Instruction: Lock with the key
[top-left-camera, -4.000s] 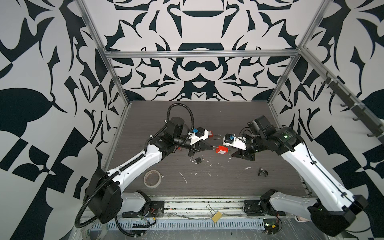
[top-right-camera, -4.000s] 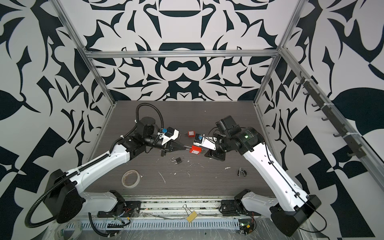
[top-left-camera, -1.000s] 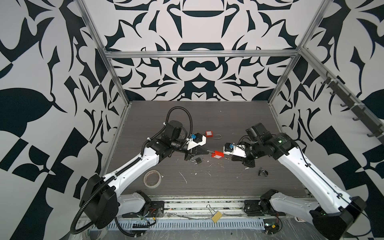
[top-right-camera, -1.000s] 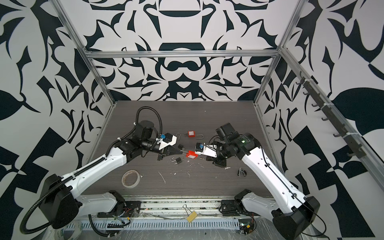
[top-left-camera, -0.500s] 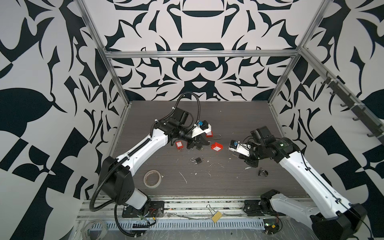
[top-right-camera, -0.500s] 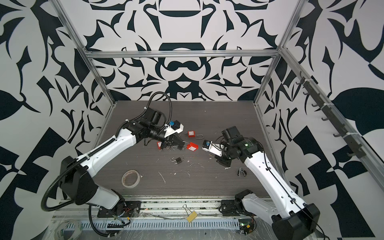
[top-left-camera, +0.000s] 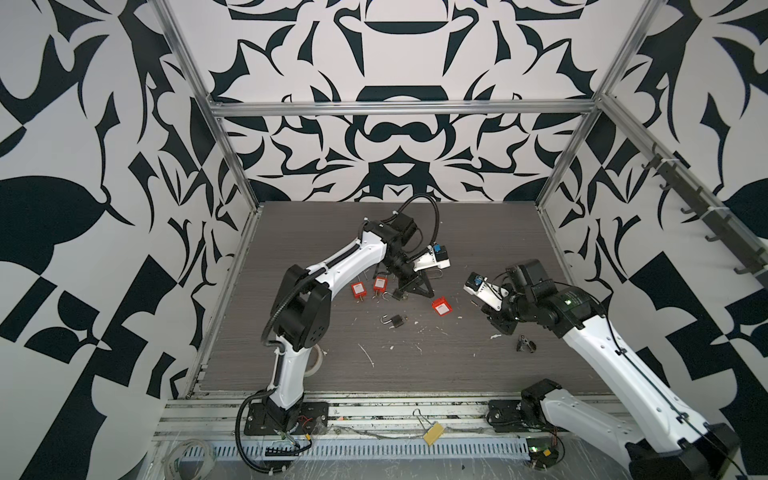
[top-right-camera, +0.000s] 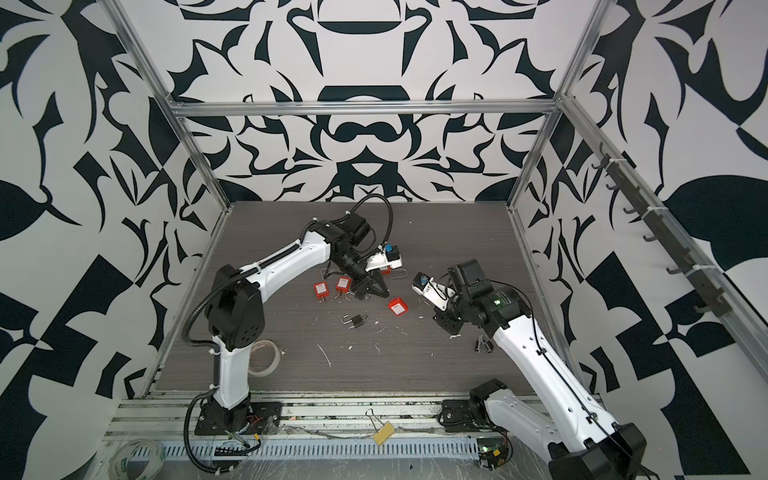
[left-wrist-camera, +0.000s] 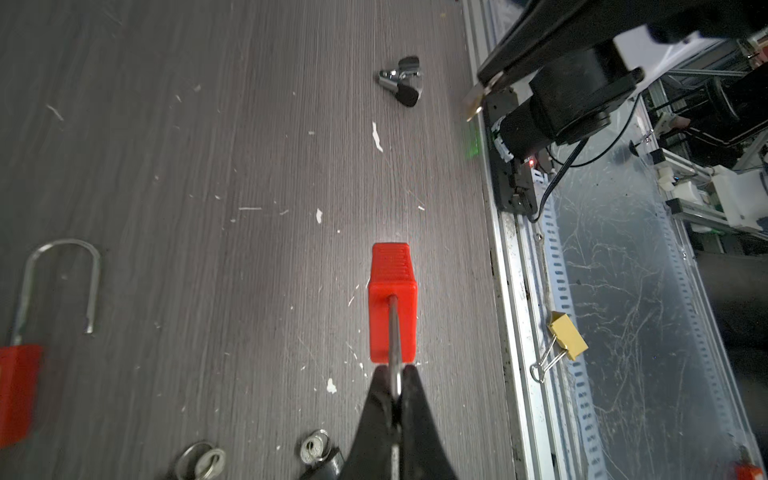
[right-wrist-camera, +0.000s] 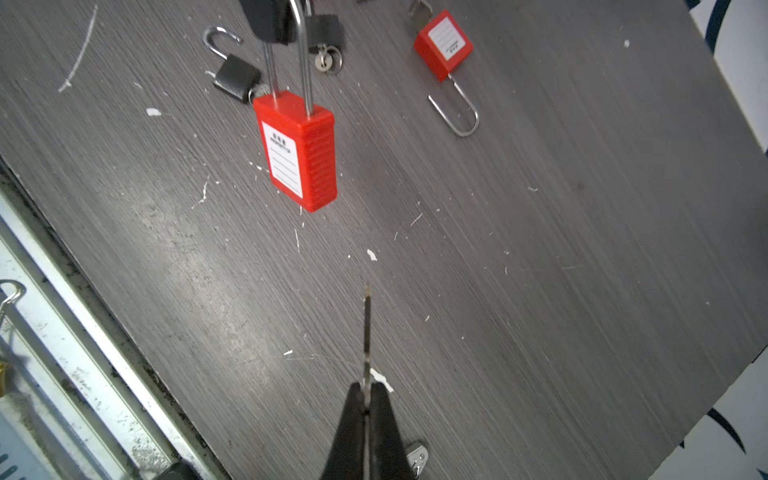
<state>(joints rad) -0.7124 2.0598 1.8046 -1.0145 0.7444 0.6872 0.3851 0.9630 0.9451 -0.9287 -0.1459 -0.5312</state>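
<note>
My left gripper (top-left-camera: 428, 294) (left-wrist-camera: 397, 384) is shut on the steel shackle (right-wrist-camera: 305, 54) of a red padlock (top-left-camera: 441, 306) (top-right-camera: 397, 306) (left-wrist-camera: 392, 303) (right-wrist-camera: 303, 153). It holds the padlock well above the dark table, and both shackle legs reach the body. My right gripper (top-left-camera: 482, 308) (top-right-camera: 432, 309) (right-wrist-camera: 365, 388) is shut on a thin key (right-wrist-camera: 366, 332) (left-wrist-camera: 475, 102). The key is seen edge on and points at the padlock's base across a clear gap.
Two red padlocks (top-left-camera: 357, 290) (top-left-camera: 379, 284) and two small black padlocks (top-left-camera: 395, 320) (top-left-camera: 399, 295) lie left of the held one. A red padlock with an open shackle (right-wrist-camera: 442, 43) lies behind it. A key bunch (top-left-camera: 524, 344), tape roll (top-left-camera: 318, 359) and binder clip (top-left-camera: 430, 432) lie nearer the front rail.
The key and padlock met at mid-table a second ago and now stand apart. My right gripper drew back to the right with the key. My left arm's elbow swung up and back, still holding the padlock.
</note>
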